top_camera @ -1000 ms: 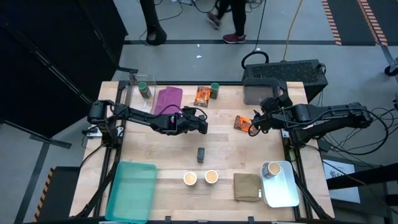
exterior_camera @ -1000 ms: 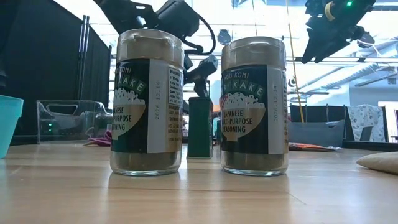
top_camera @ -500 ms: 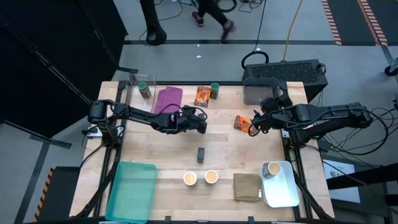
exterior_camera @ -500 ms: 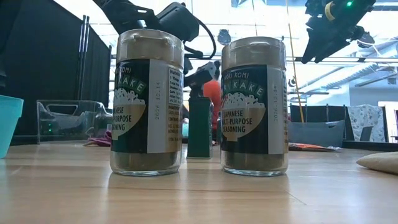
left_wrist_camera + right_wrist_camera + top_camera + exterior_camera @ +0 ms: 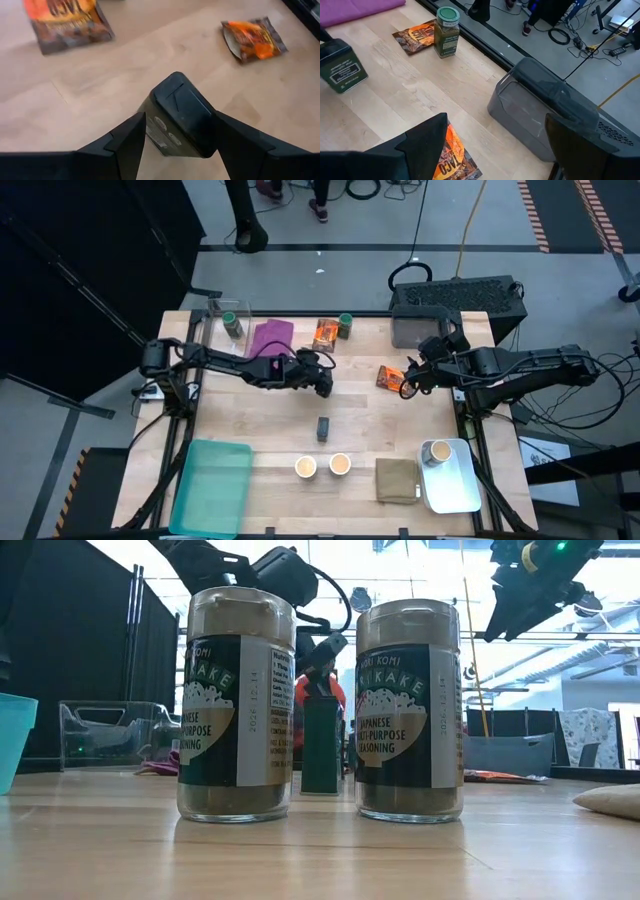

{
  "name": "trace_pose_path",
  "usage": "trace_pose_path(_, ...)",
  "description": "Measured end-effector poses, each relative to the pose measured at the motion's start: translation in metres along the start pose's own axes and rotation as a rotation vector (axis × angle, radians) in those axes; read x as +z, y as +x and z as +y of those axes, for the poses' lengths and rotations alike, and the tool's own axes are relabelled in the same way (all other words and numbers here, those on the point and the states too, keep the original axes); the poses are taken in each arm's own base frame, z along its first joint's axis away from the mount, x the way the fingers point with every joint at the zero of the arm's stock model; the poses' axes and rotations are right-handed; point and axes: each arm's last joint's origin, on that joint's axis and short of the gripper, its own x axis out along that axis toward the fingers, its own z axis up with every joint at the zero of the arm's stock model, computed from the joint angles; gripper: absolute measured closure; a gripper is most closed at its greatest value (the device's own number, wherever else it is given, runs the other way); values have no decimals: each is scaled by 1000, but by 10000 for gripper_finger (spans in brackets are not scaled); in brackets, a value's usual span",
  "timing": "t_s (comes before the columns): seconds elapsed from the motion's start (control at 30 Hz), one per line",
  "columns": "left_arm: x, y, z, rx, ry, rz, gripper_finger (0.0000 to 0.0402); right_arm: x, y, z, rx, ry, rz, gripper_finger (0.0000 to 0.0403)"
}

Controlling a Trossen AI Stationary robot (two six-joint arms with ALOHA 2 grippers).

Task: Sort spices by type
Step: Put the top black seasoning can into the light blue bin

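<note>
My left gripper (image 5: 322, 385) is over the middle of the table, shut on a dark rectangular block (image 5: 180, 120). A second dark block (image 5: 323, 427) stands upright on the table nearer the front. My right gripper (image 5: 405, 385) hangs open above a shiny orange packet (image 5: 455, 160) that lies flat at the right. Another orange packet (image 5: 325, 333) lies beside a green-lidded jar (image 5: 345, 326) at the far edge. A second green-lidded jar (image 5: 232, 323) stands far left. Two tan-topped cups (image 5: 306, 467) (image 5: 339, 464) stand near the front edge, and a third (image 5: 437, 452) is on a white tray. My left gripper pinches the dark block between its two fingers, one on each of two opposite sides (image 5: 152, 132). The fingers slant down from the table's left. The block's dark end (image 5: 182, 105) sticks out past the fingertips, and the block sits tilted in the hold, seemingly clear of the table.
A purple cloth (image 5: 270, 340) lies far left of centre. A clear container (image 5: 222, 315) stands around the far-left jar. A grey bin (image 5: 413, 326) is at the far right, a teal bin (image 5: 212, 485) near left, an olive cloth (image 5: 397, 480) and the white tray (image 5: 455, 485) near right.
My left gripper has rolled its wrist almost in place, turning the dark block with it. My right gripper has kept still.
</note>
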Motion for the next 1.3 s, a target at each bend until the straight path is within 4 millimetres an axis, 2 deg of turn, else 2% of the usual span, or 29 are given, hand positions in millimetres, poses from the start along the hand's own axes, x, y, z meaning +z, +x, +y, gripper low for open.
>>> trace_pose_path(0.33, 10, 1, 6, -79, 143, 53, 173, 0, 0, 0, 4, 2, -3, 85)
trace_pose_path(0.83, 22, 4, 18, -96, 321, 48, 173, 0, 0, 0, 5, 2, -2, 85)
trace_pose_path(1.0, 24, 1, 19, -91, 318, 46, 173, 0, 0, 0, 5, 2, -2, 85)
trace_pose_path(1.1, 28, -8, 19, -93, 312, 34, 173, 0, 0, 0, 5, 2, -2, 85)
trace_pose_path(1.3, 38, -35, 18, -101, 102, 21, 173, 1, 0, 1, 7, 4, -4, 85)
